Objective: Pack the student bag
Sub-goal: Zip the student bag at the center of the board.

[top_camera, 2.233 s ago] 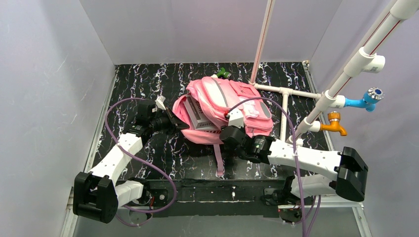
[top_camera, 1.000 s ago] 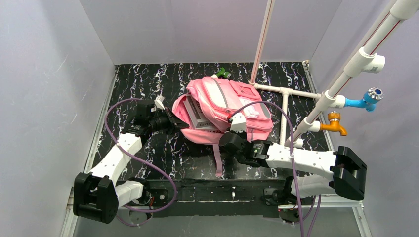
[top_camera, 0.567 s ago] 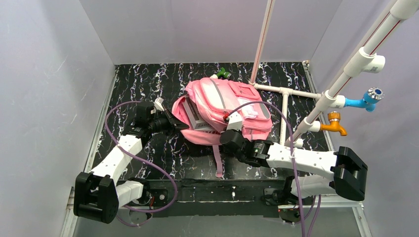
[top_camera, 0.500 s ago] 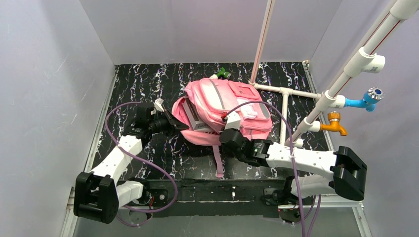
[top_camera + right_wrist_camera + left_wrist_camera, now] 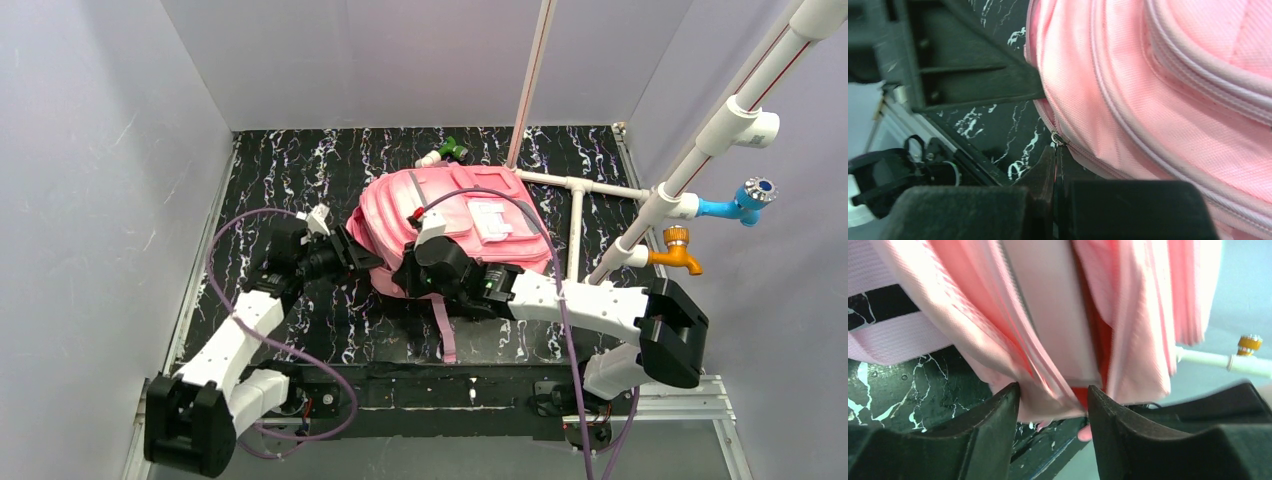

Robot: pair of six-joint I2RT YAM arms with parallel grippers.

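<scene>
Bag [image 5: 470, 215] lies mid-counter [image 5: 300, 170], flattened, contents not visible from above. Left pincer [image 5: 1050, 407] opens around fabric fold at bag's edge. Right pincer [image 5: 1055, 162] pressed together on zip pull [image 5: 1057, 139]. Judgement: loading apparently done, zip closure in hand, remaining open length unclear.

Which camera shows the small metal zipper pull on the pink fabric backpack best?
Right wrist: the small metal zipper pull sits close up on the pink fabric backpack's seam, with the right gripper shut on it. The top external view hides it behind the right arm. The left wrist shows only fabric between the open jaws of the left gripper.
</scene>
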